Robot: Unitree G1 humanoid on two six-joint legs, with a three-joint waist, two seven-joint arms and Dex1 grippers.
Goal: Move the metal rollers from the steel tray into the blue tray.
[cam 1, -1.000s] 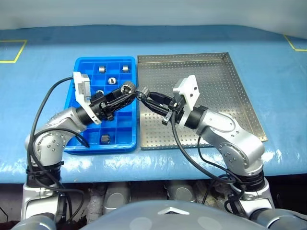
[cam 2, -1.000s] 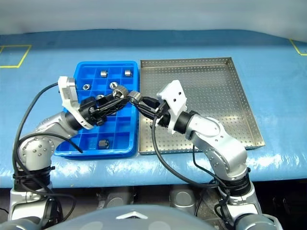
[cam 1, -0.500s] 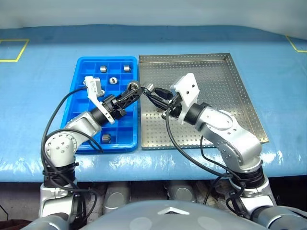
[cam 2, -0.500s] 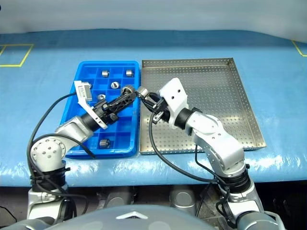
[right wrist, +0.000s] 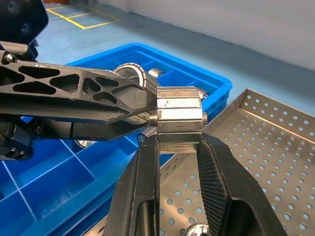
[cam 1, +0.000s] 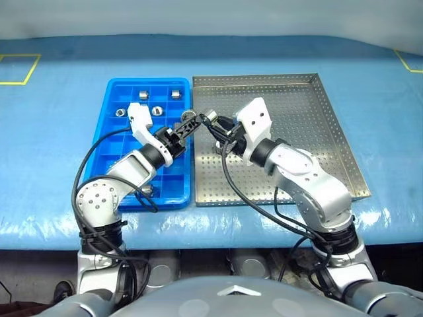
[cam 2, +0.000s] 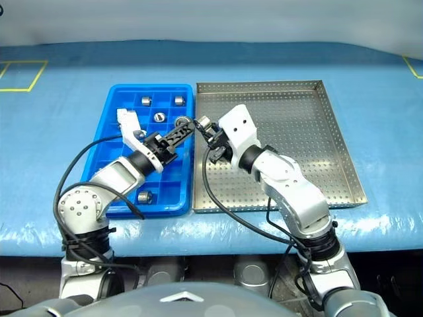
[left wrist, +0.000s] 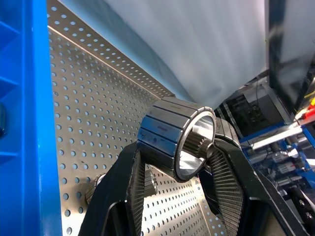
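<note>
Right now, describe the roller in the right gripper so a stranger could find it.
Find the seam between the blue tray and the steel tray. Above its far part, the right gripper pinches a roller in the air, unlike those lying in compartments.

Both arms meet over the seam between the blue tray (cam 1: pixel 111 139) (several rollers (cam 1: pixel 157 111) inside) and the steel tray (cam 1: pixel 317 125).

Trays counted: 2, i.e. 1 blue tray (cam 1: pixel 147 82) and 1 steel tray (cam 1: pixel 317 132). Metal rollers (cam 1: pixel 157 111) counted: 9. Five are seen lying in the blue tray: 2 at the far edge, 2 one row nearer, 1 by the near edge. One each is gripped by the left gripper (cam 1: pixel 188 119) and right gripper (cam 1: pixel 210 119), and 2 lie in the steel tray.
</note>
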